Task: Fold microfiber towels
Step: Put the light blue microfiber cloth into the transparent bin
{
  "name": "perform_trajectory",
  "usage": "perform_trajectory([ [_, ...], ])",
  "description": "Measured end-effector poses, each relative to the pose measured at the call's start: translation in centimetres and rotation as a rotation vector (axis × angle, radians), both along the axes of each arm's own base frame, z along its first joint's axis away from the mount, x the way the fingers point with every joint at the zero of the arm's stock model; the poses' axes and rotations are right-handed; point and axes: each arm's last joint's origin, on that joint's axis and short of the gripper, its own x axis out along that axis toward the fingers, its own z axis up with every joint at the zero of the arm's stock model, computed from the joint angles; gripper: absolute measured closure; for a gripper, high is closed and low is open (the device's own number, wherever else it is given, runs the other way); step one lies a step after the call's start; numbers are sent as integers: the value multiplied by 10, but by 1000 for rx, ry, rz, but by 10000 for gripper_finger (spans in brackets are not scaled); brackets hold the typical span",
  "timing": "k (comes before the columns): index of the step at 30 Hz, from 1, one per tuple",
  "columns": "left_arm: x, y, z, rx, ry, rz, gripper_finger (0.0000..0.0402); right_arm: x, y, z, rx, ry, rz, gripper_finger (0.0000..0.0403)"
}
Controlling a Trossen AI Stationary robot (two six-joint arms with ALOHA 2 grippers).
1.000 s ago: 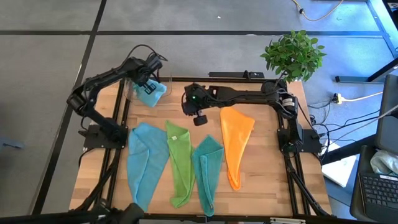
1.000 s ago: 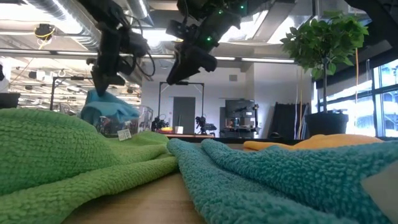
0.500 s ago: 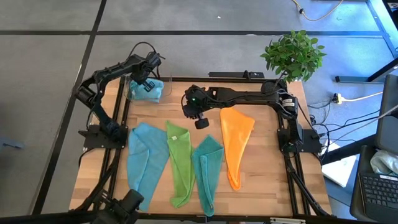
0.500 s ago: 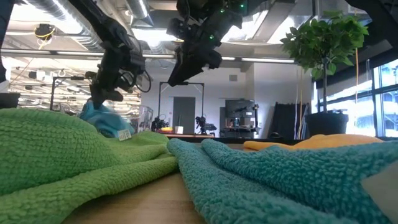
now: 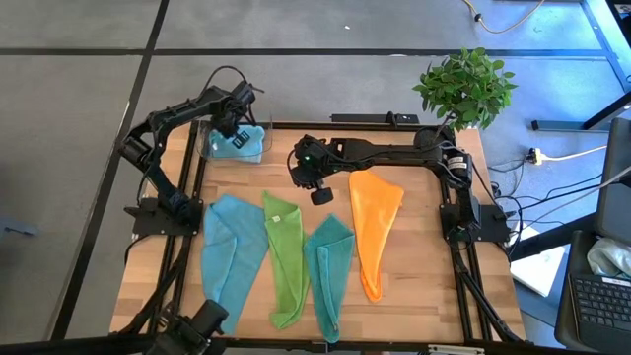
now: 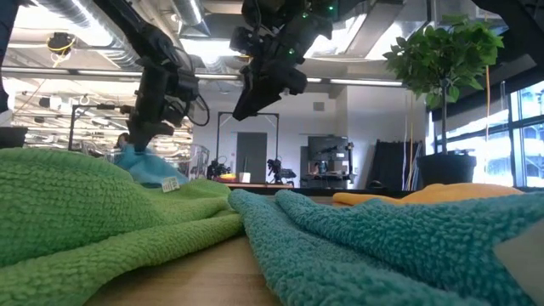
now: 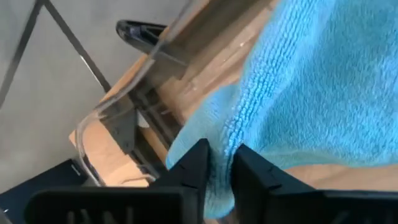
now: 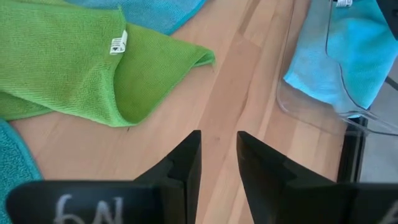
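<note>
Wooden desk (image 5: 414, 296): left gripper (image 5: 235, 126), jaws narrowly apart around light blue fuzzy towel (image 5: 240, 143) in clear plastic bin (image 5: 205, 145); right gripper (image 5: 317, 187) empty, parted; lifting away may snag and unfold it.

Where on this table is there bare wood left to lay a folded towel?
Free: the back strip between the clear bin and orange towel, though the right gripper hangs over it; also the front right corner beside the orange towel. Crowded: the front left, where light blue towel, lime green towel and teal towel lie edge to edge.
</note>
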Motion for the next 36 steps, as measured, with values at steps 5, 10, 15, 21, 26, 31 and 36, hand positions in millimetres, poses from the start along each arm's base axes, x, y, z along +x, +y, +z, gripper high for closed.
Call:
perform_trajectory([
  [5,-5,0,0,-5,57,-8,307,0,2,0,39,2,27,299],
  [10,-7,1,0,-10,74,-18,299,0,7,-1,50,3,46,299],
  [15,-3,-6,1,-36,124,-79,301,-1,8,-1,53,12,47,299],
  [21,6,-18,16,67,250,-188,301,-1,9,-1,90,9,77,299],
  [26,10,-23,20,64,225,-227,301,0,12,-1,154,-2,132,299],
  [31,25,-27,14,-24,-14,-326,301,0,18,-1,159,-2,151,299],
  [36,24,-26,-5,77,105,-375,302,-1,23,-2,168,18,166,299],
])
